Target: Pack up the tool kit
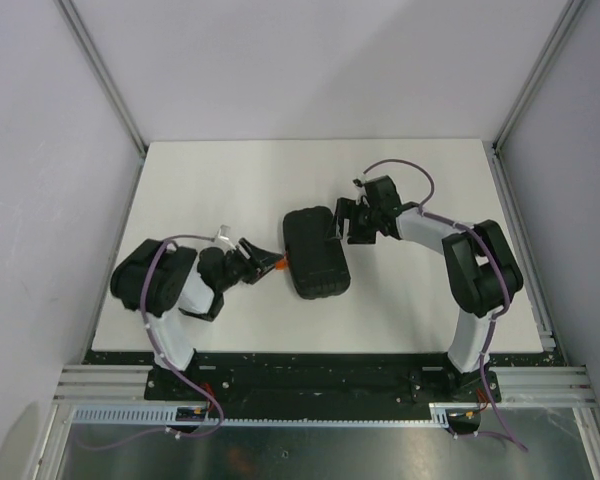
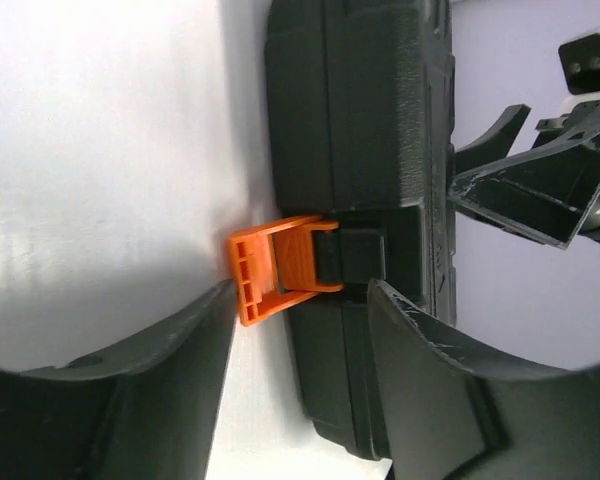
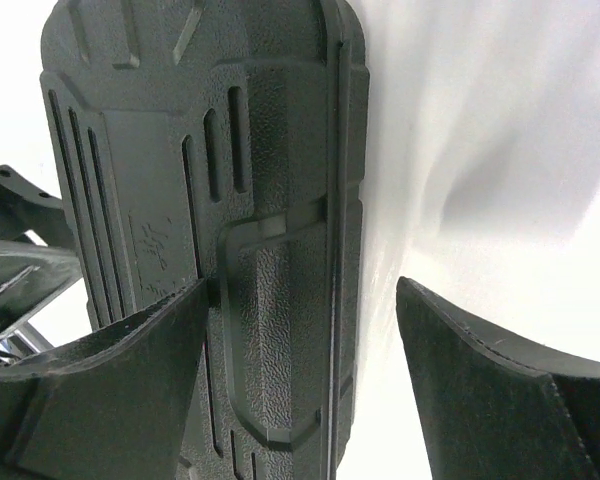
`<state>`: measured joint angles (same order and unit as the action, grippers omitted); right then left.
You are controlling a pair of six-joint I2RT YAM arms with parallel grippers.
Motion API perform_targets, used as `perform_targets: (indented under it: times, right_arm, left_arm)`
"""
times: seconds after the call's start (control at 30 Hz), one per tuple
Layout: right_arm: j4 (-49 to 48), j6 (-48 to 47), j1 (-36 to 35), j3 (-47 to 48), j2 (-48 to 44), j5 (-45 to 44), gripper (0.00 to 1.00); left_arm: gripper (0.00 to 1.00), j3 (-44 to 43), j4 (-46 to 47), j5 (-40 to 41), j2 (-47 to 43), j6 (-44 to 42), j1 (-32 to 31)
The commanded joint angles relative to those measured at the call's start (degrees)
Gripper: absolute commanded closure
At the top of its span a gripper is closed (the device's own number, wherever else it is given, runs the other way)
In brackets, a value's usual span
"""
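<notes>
The black tool kit case [image 1: 316, 255] lies closed on the white table; its hand tools are hidden. Its orange latch [image 1: 279, 265] sticks out unfastened from the left edge. My left gripper [image 1: 265, 265] is open right at the latch. In the left wrist view the latch [image 2: 280, 265] sits just ahead of the gripper [image 2: 300, 300], its outer end close to the left finger, with the case [image 2: 360, 120] behind. My right gripper [image 1: 338, 225] is open at the case's far right edge. In the right wrist view it [image 3: 302, 290] straddles the rim of the case [image 3: 200, 150], one finger over the lid.
Grey walls and aluminium frame posts [image 1: 100, 70] enclose the table [image 1: 230, 170]. The right gripper's fingers [image 2: 525, 180] show across the case in the left wrist view. Part of the left arm [image 3: 10, 260] shows in the right wrist view.
</notes>
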<state>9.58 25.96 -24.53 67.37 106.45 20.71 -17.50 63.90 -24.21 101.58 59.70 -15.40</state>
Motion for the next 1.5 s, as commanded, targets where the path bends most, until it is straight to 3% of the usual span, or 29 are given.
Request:
perform_targets:
  times: [0.0,0.13,0.23,0.87,1.27,1.33,1.47]
  right_arm:
    - [1.56,-1.29,-0.79,1.96,3.75,-1.33,0.22]
    - [1.5,-0.84,-1.0,2.31,4.88,-1.83,0.23]
    - [1.47,-0.57,-1.0,3.01,5.82,-2.11,0.24]
    - [2.05,0.3,-1.95,5.65,9.29,-1.94,0.28]
    - [3.97,-1.35,-1.99,5.58,10.31,-1.74,0.3]
    - [4.09,-1.48,-1.89,5.58,10.39,-1.88,0.3]
    - [3.69,-1.37,-1.28,5.58,10.34,-1.7,0.3]
  left_arm:
    - [0.45,3.98,21.69,-2.9,9.2,6.75,1.61]
    - [0.59,4.34,24.3,-3.53,11.62,6.95,2.2]
    - [0.64,3.57,24.48,-4.14,10.59,6.55,2.38]
    - [0.73,-2.08,24.7,-10.31,1.16,10.0,2.84]
    - [0.81,-3.21,25.36,-8.31,7.69,8.66,1.5]
    - [0.8,-2.03,25.39,-7.15,5.83,7.77,1.51]
    - [0.58,1.42,22.17,-4.55,0.59,5.45,2.06]
